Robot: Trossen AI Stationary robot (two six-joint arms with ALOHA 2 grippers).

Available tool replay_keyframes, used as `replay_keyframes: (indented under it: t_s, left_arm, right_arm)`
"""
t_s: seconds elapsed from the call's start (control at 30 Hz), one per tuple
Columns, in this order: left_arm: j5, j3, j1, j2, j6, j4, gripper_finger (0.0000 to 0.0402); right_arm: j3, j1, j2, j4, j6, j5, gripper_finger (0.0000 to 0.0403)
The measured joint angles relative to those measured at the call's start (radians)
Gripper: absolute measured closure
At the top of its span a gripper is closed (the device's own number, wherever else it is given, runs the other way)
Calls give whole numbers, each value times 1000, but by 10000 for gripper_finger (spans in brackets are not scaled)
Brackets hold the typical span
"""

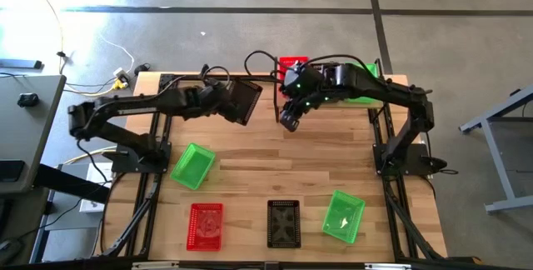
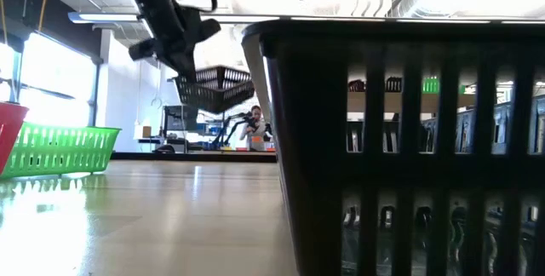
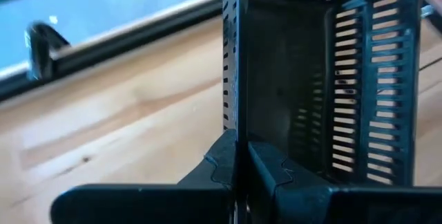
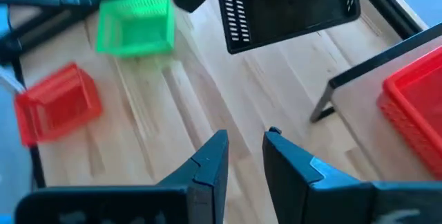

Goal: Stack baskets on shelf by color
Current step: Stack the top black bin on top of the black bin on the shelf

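— Two fingers of our left gripper [image 3: 238, 172] are clamped on a wall of the black basket [image 1: 241, 101], held tilted above the table, upper centre of the high view.

— Agreed. We should level it before the shelf [image 4: 387, 54]. Our right gripper [image 4: 245, 158] hangs empty, fingers apart, beside the red basket [image 1: 292, 63].

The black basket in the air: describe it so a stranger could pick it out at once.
Start at the wood-plank tabletop in the high view and go to its far edge, where both arms reach in. The left gripper, jaws shut on one wall, holds the black basket tilted above the table. The other black basket sits flat on the near edge, between a red one and a green one.
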Motion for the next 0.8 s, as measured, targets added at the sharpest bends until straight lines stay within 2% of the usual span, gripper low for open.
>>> replay_keyframes:
  t_s: [0.2, 0.4, 0.6, 0.8]
  left_arm:
    - [-82, 0, -79, -97, 16, 3, 399]
    - [-168, 0, -168, -155, 57, 1, 400]
    - [-251, 36, -232, -165, 62, -32, 400]
    - [-353, 110, -274, -140, 128, -48, 400]
  right_arm:
    - [0, 40, 0, 46, 144, 134, 325]
    - [0, 70, 1, 95, 174, 209, 320]
    - [-10, 104, 4, 200, 221, 281, 280]
    - [-10, 120, 25, 214, 337, 423, 248]
